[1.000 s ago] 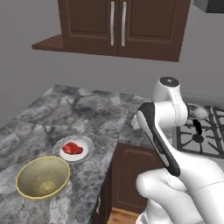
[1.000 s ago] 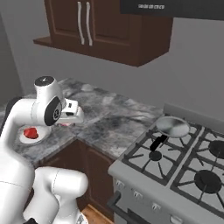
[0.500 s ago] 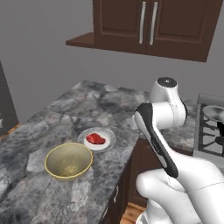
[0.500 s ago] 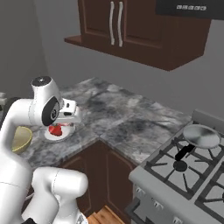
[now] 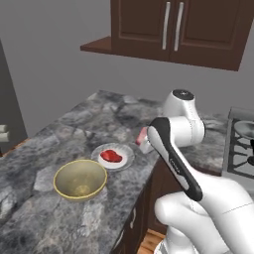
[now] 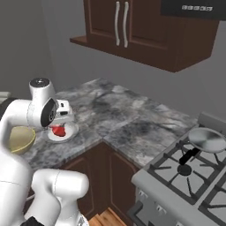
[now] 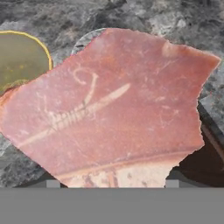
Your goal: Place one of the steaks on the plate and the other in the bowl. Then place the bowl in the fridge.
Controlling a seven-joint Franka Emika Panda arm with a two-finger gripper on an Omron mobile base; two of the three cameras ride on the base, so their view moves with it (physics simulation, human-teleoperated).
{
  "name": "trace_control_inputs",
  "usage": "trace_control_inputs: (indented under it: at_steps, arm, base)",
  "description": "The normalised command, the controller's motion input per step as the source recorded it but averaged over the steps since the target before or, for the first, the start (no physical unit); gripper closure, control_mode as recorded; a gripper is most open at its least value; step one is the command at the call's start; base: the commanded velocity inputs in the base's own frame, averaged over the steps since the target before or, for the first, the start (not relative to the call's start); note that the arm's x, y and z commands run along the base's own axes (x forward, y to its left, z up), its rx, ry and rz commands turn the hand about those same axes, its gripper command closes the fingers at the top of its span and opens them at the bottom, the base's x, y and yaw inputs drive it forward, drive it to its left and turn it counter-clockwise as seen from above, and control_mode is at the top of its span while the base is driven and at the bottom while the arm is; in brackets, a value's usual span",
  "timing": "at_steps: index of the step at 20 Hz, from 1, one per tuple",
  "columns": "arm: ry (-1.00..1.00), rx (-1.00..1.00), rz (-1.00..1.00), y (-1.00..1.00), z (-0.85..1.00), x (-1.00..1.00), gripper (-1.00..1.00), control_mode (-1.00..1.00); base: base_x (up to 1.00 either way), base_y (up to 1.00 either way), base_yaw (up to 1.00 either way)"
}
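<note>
Pinkish-red slab of steak (image 7: pixel 109 109) close against the hand camera, hiding the gripper's fingertips; clamped, it seems, in the gripper (image 5: pixel 143 140), jaws set wide across the meat, hanging above the counter edge just right of the plate. Yellowish-tan bowl (image 5: pixel 80 179) nearest on the grey marbled counter (image 5: pixel 44 149), nothing inside. Just beyond, almost touching, white plate (image 5: pixel 127 159) carrying the second steak (image 5: pixel 111 156), deep red. Farther right, stove (image 6: pixel 185 181) with a grey pan (image 6: pixel 206 140). No readable writing anywhere.
</note>
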Motion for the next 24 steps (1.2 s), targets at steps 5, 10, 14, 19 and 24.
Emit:
trace_control_inputs:
  at_steps: [5, 10, 14, 19, 24]
  arm:
    - [0.06, -0.01, 0.37, 0.93, 0.0, 0.18, 1.0, -1.0]
    - [0.19, -0.11, 0.07, 1.0, -0.01, 0.19, 1.0, -1.0]
    - [0.23, -0.18, 0.04, 1.0, -0.16, 0.03, 1.0, -1.0]
    - [-0.01, -0.12, 0.0, 0.64, -0.39, 0.03, 1.0, -1.0]
    - [-0.04, -0.06, 0.0, 0.69, -0.44, 0.1, 1.0, -1.0]
  base:
    - [0.0, 0.0, 0.0]
    - [0.0, 0.0, 0.0]
    - [0.0, 0.0, 0.0]
    - [0.0, 0.0, 0.0]
    - [0.0, 0.0, 0.0]
